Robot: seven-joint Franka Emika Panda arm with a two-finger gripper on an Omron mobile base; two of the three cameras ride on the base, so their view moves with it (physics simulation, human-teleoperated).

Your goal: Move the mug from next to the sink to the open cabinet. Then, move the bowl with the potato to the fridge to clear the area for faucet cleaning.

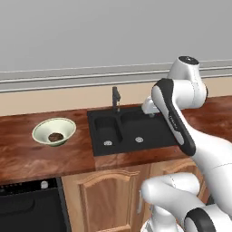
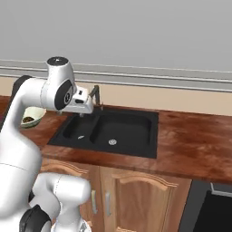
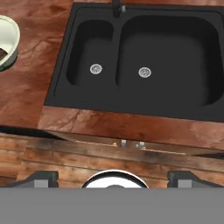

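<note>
One bowl is to be moved here, and it sits on the bench well off to the left of the pincer, beyond the sink's small basin. It is wide and shallow, cream-green inside, with the potato resting as a dark lump at its bottom. I would judge it rigid and fairly light, but smooth-walled and so liable to slip; the potato is loose and may roll if the bowl tips. The sensible hold is on the rim, one finger inside and one outside, keeping the bowl level.

Next to the right comes the sink, black and double-basined, which the pincer looks down upon from above the bench's front edge. The faucet stands at its back edge, beyond the pincer.

The pincer itself is spread wide with nothing between its tips, as the hand view shows; in the base views it is too small to read with confidence. No mug appears beside the sink.
</note>
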